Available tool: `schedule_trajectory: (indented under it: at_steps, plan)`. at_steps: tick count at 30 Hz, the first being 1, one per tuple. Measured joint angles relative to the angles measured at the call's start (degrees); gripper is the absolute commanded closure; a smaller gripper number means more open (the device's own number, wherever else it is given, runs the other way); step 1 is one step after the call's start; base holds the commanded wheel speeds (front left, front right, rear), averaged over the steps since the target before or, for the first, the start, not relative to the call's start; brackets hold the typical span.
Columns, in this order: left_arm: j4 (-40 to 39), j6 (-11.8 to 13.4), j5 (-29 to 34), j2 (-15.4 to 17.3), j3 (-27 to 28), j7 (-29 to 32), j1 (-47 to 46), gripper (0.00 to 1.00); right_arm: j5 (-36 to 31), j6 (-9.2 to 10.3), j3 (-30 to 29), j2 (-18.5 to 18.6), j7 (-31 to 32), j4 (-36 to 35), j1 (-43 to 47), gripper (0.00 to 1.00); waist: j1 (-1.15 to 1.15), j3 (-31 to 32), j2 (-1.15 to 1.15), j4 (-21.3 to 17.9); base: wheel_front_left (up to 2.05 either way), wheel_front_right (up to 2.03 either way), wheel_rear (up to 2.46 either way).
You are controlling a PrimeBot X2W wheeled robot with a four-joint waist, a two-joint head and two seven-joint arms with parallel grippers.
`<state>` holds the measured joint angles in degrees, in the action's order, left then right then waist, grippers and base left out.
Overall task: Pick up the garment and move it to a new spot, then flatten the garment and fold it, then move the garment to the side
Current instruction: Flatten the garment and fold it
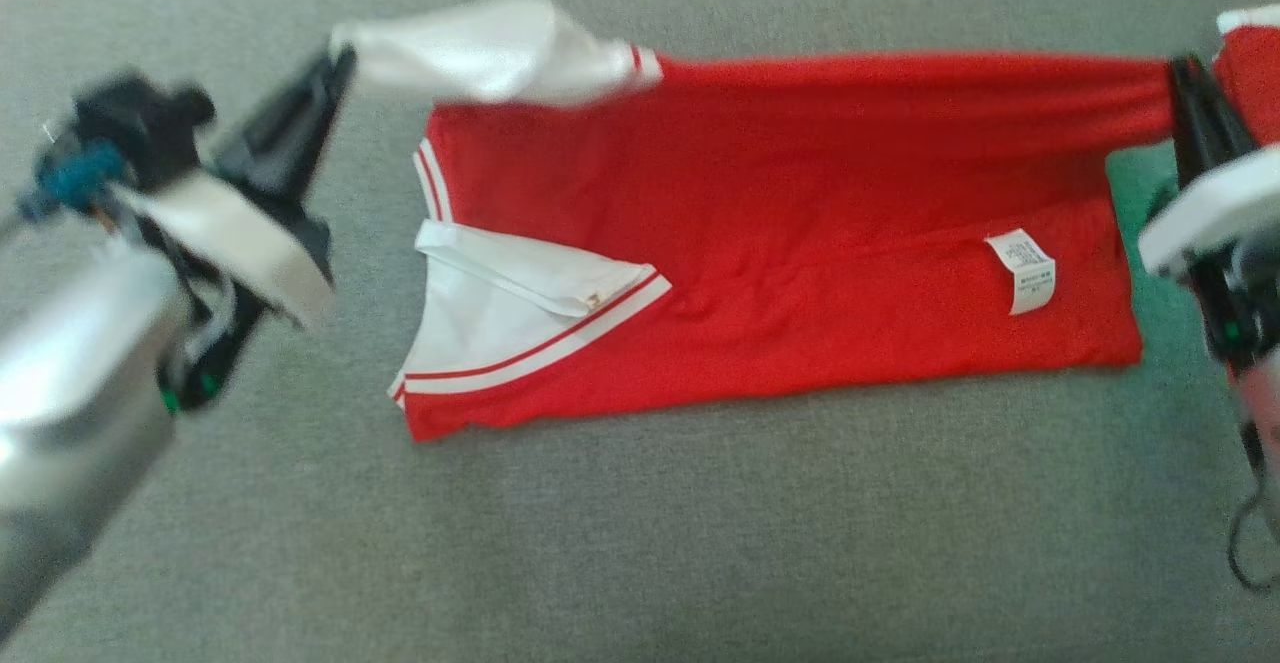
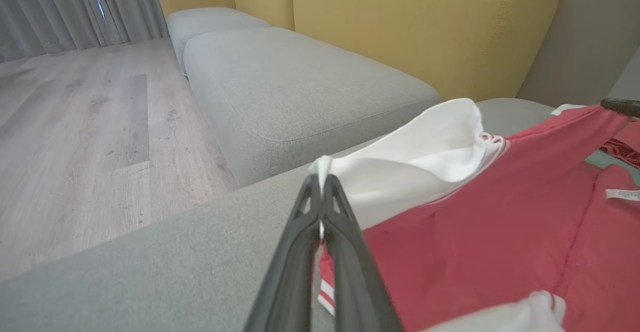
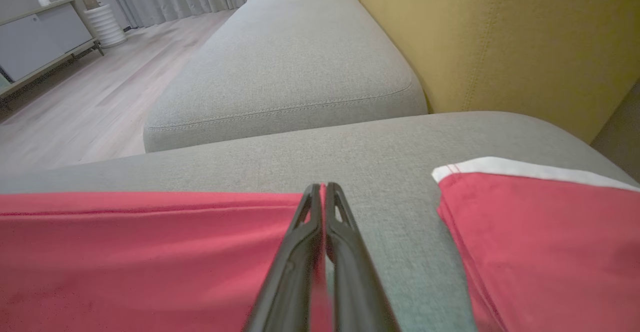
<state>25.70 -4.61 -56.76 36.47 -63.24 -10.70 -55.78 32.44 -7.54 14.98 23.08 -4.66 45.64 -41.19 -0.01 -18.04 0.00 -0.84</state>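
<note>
On a grey sofa cushion (image 1: 640, 543), the left gripper (image 1: 338, 61) pinches the white sleeve (image 1: 490, 48) and the right gripper (image 1: 1186, 73) the red hem (image 1: 1100, 93) of the garment (image 1: 780, 243), both clamped tight. It lies mostly flat with its far edge lifted. A fold seems under way, and moving it aside remains.

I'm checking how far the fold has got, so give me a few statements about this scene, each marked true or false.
1. The left gripper is shut on the white sleeve of the red and white fabric garment. True.
2. The right gripper hangs open above the garment. False: it is shut on the garment's red edge.
3. The garment lies on a table. False: it lies on the grey fabric sofa seat.
4. A white care label shows on the red cloth. True.
</note>
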Motion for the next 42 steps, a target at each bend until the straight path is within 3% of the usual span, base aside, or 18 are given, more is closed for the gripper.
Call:
schedule_trajectory:
  at_steps: [6, 11, 16, 17, 18, 19, 20, 21, 22, 23, 27, 32, 33, 38, 42]
  plan:
    - [-8.22, 4.5, -1.65, 1.76, -1.49, -1.01, 9.07, 1.0, 0.07, 0.0, -2.57, 0.99, -0.96, -3.75, 9.12, 1.0, -0.01, 3.08, 0.0, 1.45, 0.0, 0.0, 0.0]
    - [-13.23, 8.25, -2.37, 3.99, -2.11, -1.92, 16.14, 1.0, -1.33, 0.0, -5.76, -0.35, -0.87, -7.97, 16.55, 1.0, -0.01, 5.09, 0.0, 2.34, 0.0, 0.0, 0.0]
    - [-14.78, 9.75, -3.13, 4.1, -2.3, -2.5, 20.03, 1.0, -3.16, 0.0, -8.54, -2.07, 0.77, -11.6, 20.59, 1.0, 0.0, 5.21, 0.0, 2.55, 0.0, 0.0, 0.0]
    - [-14.75, 10.02, -3.27, 3.99, -2.3, -2.56, 20.48, 1.0, -3.54, 0.0, -9.12, -2.4, 1.03, -12.13, 21.2, 0.94, 0.0, 5.05, 0.0, 2.57, 0.0, 0.0, 0.0]
    - [-14.62, 10.27, -3.33, 3.78, -2.23, -2.74, 20.87, 1.0, -3.98, 0.0, -9.76, -2.75, 1.32, -12.71, 21.76, 0.7, 0.0, 4.85, 0.0, 2.57, 0.0, 0.0, 0.0]
    - [-14.44, 10.43, -3.34, 3.52, -2.22, -2.89, 21.18, 1.0, -4.54, 0.0, -10.15, -2.99, 1.68, -13.25, 22.21, 0.7, 0.01, 4.65, 0.0, 2.55, 0.0, 0.0, 0.0]
    - [-14.17, 10.53, -3.34, 3.16, -2.16, -3.01, 21.38, 0.81, -5.09, 0.0, -10.67, -3.28, 1.78, -13.66, 22.49, 0.34, 0.01, 4.45, 0.0, 2.49, 0.0, 0.0, 0.0]
    - [-13.83, 10.67, -3.34, 2.7, -1.94, -3.05, 21.62, 0.56, -5.55, 0.0, -11.24, -3.61, 2.2, -14.14, 22.78, 0.0, 0.01, 4.27, 0.0, 2.41, 0.0, 0.0, 0.0]
    - [-13.54, 10.67, -3.36, 2.29, -1.77, -3.08, 21.93, 0.24, -5.91, 0.0, -11.88, -4.07, 2.21, -14.52, 23.06, 0.0, 0.01, 4.15, 0.0, 2.32, 0.0, 0.0, 0.0]
    - [-13.29, 10.68, -3.37, 1.9, -1.6, -3.09, 22.34, 0.02, -6.16, 0.0, -12.54, -4.54, 2.23, -14.83, 23.32, 0.0, 0.01, 4.13, 0.0, 2.23, 0.0, 0.0, 0.0]
    - [-13.05, 13.15, -2.43, 0.03, 1.65, -3.52, 25.02, 0.0, -7.22, 0.0, -16.12, -6.6, 2.24, -16.82, 25.96, 0.0, 0.01, 5.08, 0.0, 1.85, 0.0, 0.0, 0.0]
    - [-15.94, 19.4, 7.05, -4.44, 11.67, -3.59, 32.33, 0.0, -7.84, 0.0, -19.86, -10.56, 2.36, -19.75, 33.03, 0.0, 0.01, 7.15, 0.0, 1.22, 0.0, 0.0, 0.0]
    - [-15.94, 19.4, 7.05, -4.44, 11.67, -3.59, 32.33, 0.0, -7.84, 0.0, -19.86, -10.56, 2.36, -19.75, 33.03, 0.0, 0.01, 7.15, 0.0, 1.22, 0.0, 0.0, 0.0]
    - [-19.36, 24.84, 19.25, -9.87, 18.42, -3.59, 43.2, 0.0, -8.34, 0.0, -22.18, -14.66, 3.77, -22.3, 37.42, 0.0, 0.0, 9.5, 0.0, 0.48, 0.0, 0.0, 0.0]
    - [-22.35, 27.49, 27.82, -14.36, 22.27, -3.59, 49.09, 0.0, -9.65, 0.0, -25.26, -16.13, 4.05, -22.58, 37.49, 0.0, 0.0, 11.04, 0.0, 1.15, 0.0, 0.0, 0.0]
